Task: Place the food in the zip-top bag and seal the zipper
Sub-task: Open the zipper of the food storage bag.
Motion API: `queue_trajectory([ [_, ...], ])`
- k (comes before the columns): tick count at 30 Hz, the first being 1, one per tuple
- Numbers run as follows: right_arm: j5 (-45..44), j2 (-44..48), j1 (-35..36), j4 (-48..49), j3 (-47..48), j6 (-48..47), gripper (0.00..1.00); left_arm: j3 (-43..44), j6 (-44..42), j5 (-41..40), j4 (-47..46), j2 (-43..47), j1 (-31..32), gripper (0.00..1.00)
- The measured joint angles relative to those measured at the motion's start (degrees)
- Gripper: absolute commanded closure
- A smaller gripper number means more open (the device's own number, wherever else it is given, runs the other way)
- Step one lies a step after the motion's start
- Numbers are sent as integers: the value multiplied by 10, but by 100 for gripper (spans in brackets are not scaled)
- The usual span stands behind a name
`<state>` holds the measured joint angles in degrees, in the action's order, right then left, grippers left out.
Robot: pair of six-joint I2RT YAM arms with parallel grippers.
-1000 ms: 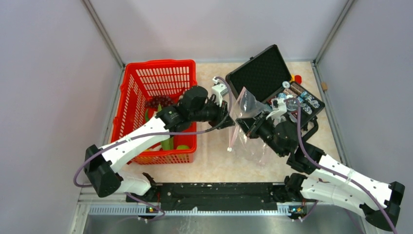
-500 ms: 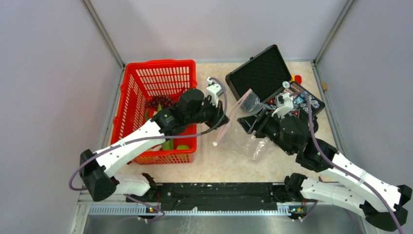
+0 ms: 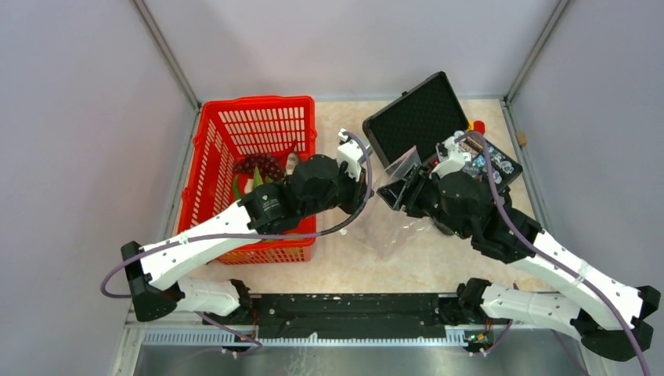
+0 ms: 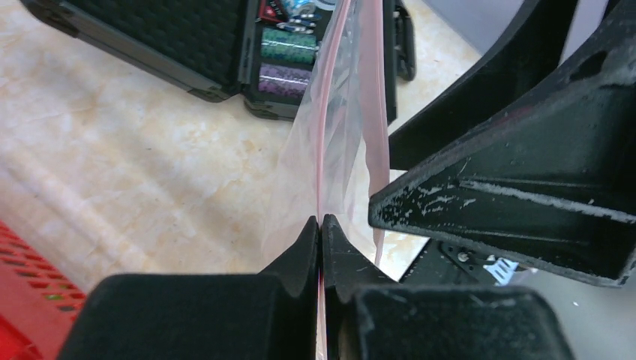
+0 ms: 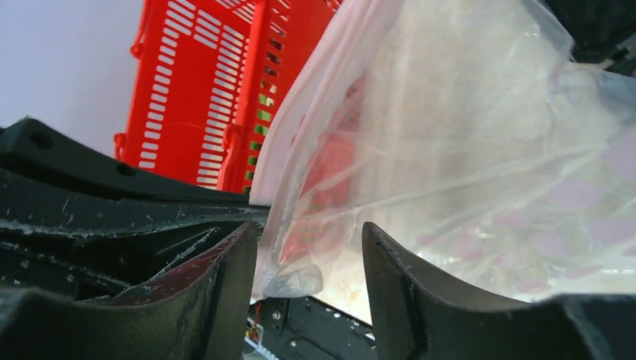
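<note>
The clear zip-top bag [image 3: 389, 225] hangs between my two grippers and sags onto the table. My left gripper [image 4: 320, 225] is shut on its pale pink zipper [image 4: 327, 105], seen edge-on in the left wrist view. My right gripper [image 5: 311, 262] stands open with the rim of the bag's mouth loose between its fingers, not pinched. In the top view the left gripper [image 3: 366, 193] and right gripper [image 3: 396, 192] almost meet. Food lies in the red basket [image 3: 207, 149]: dark purple grapes [image 3: 259, 164] and green leaves [image 3: 254, 179]. I see no food in the bag.
An open black foam-lined case [image 3: 415, 117] with small gadgets [image 3: 487, 160] stands right behind the bag. The basket wall [image 5: 202, 90] is close on the left. A small red object [image 3: 479, 127] lies at the back right. Grey walls enclose the table.
My right gripper has opened and let go of the bag. My left gripper has closed on the zipper strip and risen a little, and the bag has lifted with it.
</note>
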<state>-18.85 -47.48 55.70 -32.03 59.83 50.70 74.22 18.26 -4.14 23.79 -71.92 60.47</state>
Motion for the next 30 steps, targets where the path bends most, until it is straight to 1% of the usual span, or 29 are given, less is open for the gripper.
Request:
queue_trajectory([
  [2, -13, -15, 0, -21, 16, 14, 55, 0, -2, -23, 6, 0, 7, 100],
  [5, -24, -23, 0, -39, 22, 32, 58, 0, -7, -52, 12, -3, 16, 100],
  [10, -25, -23, 0, -45, 22, 49, 53, 1, -20, -96, 19, -7, 39, 100],
  [18, -25, -39, 0, -57, 39, 52, 61, 21, -45, -151, 29, -15, 84, 100],
  [20, -25, -45, 0, -57, 44, 55, 74, 29, -50, -162, 30, -23, 92, 100],
  [23, -28, -45, 0, -57, 44, 62, 77, 33, -56, -175, 30, -36, 101, 100],
  [25, -32, -45, 0, -58, 44, 66, 85, 33, -58, -183, 33, -40, 103, 100],
  [26, -35, -44, 0, -61, 44, 66, 87, 33, -58, -188, 35, -42, 104, 100],
  [28, -38, -41, 0, -67, 44, 70, 98, 33, -60, -198, 38, -43, 104, 100],
  [30, -39, -35, 0, -71, 43, 71, 100, 33, -60, -209, 39, -43, 104, 100],
])
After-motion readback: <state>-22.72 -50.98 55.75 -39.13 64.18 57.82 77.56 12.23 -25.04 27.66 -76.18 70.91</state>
